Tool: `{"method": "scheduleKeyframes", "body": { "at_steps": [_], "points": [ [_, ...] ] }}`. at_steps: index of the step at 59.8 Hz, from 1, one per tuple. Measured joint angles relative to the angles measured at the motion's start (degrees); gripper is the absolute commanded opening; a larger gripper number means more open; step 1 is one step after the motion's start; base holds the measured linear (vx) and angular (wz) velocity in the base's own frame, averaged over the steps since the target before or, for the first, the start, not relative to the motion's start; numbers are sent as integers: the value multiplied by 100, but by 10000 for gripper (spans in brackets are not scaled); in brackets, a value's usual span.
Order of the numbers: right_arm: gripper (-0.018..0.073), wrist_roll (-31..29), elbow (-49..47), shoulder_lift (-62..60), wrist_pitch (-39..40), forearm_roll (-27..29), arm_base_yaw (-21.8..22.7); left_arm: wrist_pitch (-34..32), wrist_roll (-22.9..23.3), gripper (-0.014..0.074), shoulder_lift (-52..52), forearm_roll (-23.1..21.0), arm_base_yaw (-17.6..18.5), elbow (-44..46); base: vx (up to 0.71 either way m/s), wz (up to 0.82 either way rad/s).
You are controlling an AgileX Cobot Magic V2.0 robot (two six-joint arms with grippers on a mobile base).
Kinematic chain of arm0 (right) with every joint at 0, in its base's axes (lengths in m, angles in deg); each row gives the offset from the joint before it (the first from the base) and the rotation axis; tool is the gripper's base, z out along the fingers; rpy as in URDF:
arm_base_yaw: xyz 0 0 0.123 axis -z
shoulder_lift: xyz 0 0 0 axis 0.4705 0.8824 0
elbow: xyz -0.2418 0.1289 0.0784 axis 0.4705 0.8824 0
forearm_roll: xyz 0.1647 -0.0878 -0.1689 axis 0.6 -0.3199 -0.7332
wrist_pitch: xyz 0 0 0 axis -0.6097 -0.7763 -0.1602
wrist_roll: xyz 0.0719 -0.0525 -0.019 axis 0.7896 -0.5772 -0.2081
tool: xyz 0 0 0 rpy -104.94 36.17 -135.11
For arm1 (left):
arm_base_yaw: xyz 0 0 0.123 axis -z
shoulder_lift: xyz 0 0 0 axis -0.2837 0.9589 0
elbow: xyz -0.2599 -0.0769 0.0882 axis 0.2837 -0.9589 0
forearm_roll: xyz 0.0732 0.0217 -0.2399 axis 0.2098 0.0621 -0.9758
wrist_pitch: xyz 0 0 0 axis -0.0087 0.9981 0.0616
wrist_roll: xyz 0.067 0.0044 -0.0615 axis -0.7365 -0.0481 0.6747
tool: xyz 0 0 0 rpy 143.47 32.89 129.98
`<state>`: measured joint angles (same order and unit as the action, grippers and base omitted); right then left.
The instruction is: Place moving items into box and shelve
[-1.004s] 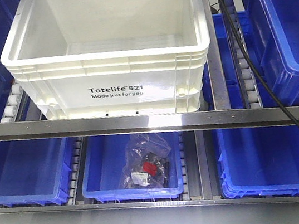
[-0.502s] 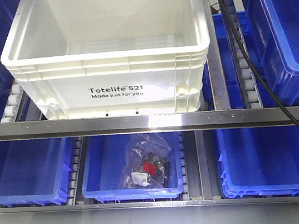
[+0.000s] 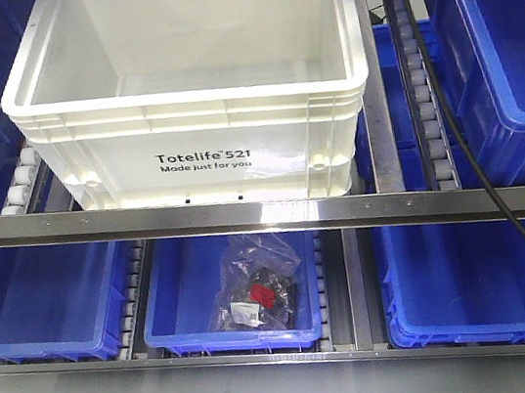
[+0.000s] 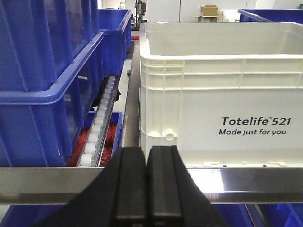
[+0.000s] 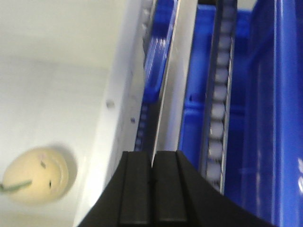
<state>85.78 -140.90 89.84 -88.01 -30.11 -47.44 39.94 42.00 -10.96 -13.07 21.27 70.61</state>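
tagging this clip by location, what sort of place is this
Probably a warehouse or stockroom picking area. A white crate sits on a flow rack with roller tracks, blue bins fill the lanes around and below it, and one bin holds a bagged part.

White box (image 3: 193, 118) and blue bins (image 3: 231, 300) on a steel roller shelf (image 3: 246, 215).

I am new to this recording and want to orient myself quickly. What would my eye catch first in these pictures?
The large white rectangular plastic crate with black print dominates, sitting on the upper shelf rollers among blue plastic bins. Inside it, the right wrist view shows a pale yellow-tan potato-like lump on the white floor. Below, one blue bin holds a clear plastic bag with red and black contents.
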Motion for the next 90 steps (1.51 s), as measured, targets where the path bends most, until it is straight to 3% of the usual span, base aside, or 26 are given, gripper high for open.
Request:
{"method": "scheduleKeyframes", "body": {
  "at_steps": [12, 21, 30, 38, 48, 53, 57, 69, 76, 90],
  "points": [
    [-8, 36, 993, -708, -406, 79, 0, 0, 0, -6, 0, 0, 0, 0, 0, 0],
    [-8, 253, 2391, -1360, 122, 404, 0, 0, 0, -6, 0, 0, 0, 0, 0, 0],
    [-8, 305, 3874, -2742, 1486, 694, 0, 0, 0, -6, 0, 0, 0, 0, 0, 0],
    [-8, 283, 5050, -4069, 2971, 629, 0, 0, -5, -6, 0, 0, 0, 0, 0, 0],
    [-8, 67, 6699, -5862, 5027, -252, 0, 5, -5, -6, 0, 0, 0, 0, 0, 0],
    [-8, -33, 7601, -6728, 5701, -776, 71, 5, -5, -6, 0, 0, 0, 0, 0, 0],
    [-8, -34, 8229, -7381, 6011, -877, 323, 5, -5, -6, 0, 0, 0, 0, 0, 0],
    [-8, 144, 9765, -9007, 6082, -79, 1005, 5, -5, -6, 0, 0, 0, 0, 0, 0],
    [-8, 158, 9848, -9747, 5506, 417, 1137, 5, -5, -6, 0, 0, 0, 0, 0, 0],
    [-8, 108, 9867, -9873, 4816, 467, 1432, 5, -5, -6, 0, 0, 0, 0, 0, 0]
  ]
}}
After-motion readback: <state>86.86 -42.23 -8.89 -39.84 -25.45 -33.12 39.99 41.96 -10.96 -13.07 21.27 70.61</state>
